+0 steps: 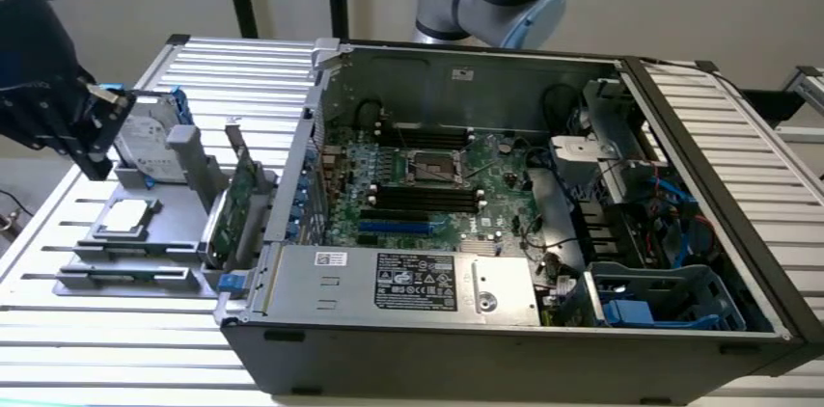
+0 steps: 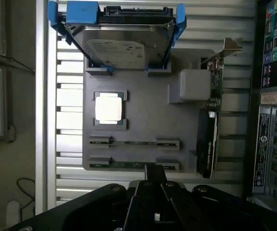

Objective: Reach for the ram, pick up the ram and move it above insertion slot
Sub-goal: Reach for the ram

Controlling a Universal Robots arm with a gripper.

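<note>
Lying edge-up, thin, dark-green ram (image 2: 126,163)

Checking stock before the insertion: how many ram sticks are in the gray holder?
2. Both stand on edge in slots of the gray holder: the first ram stick next to the processor, the second ram stick in the slot beyond it, nearest the gripper. None seems hidden.
</note>
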